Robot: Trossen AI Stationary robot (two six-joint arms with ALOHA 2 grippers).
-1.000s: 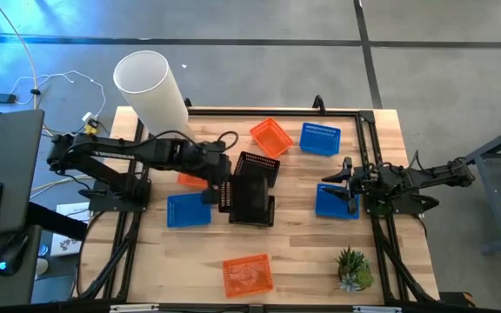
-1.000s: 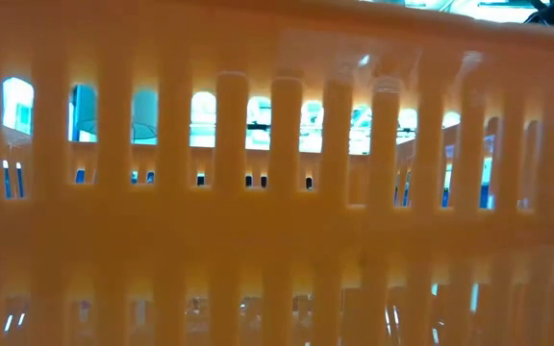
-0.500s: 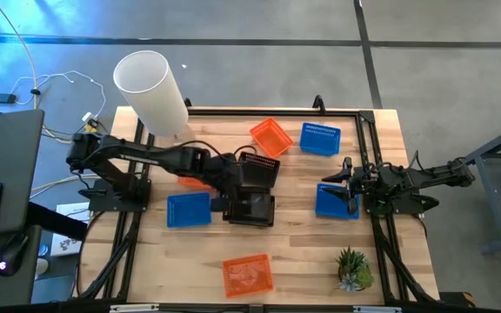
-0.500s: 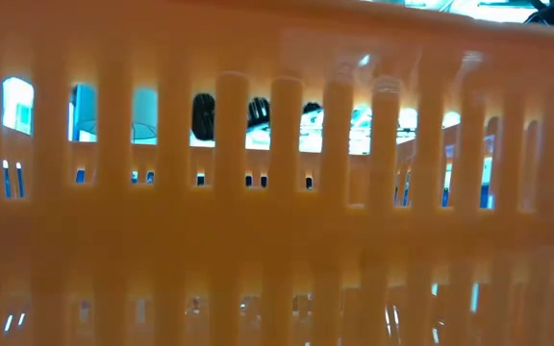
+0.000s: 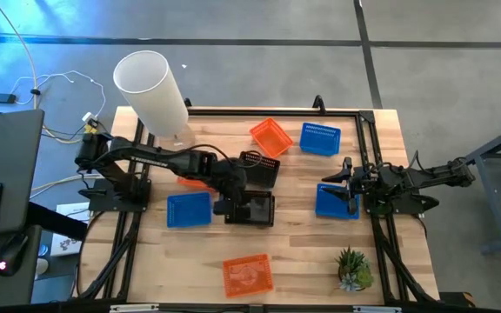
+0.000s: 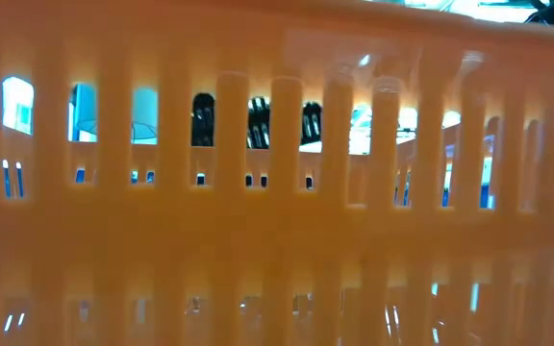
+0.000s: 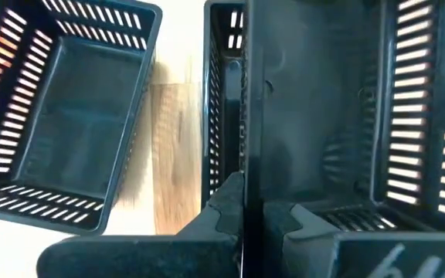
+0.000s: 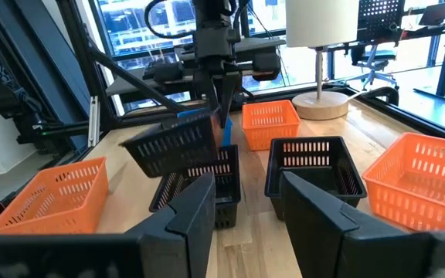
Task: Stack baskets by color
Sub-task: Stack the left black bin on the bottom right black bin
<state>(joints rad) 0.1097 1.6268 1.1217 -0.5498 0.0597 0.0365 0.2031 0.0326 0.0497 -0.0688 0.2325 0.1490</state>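
My left gripper is shut on the wall of a black basket, holding it tilted just over a second black basket at the table's middle. In the left wrist view the gripper pinches that wall. A third black basket sits just behind. Orange baskets lie at the back, at the front, and partly under the left arm. Blue baskets lie at the left, back right and right. My right gripper hovers open over that last one.
A tall white cylinder stands at the back left corner. A small green plant sits at the front right. The front orange basket's wall fills the low view. Dark frame rails run along the table's sides.
My left gripper has carried the black basket forward and down, close over the second black basket. The right arm has not moved.
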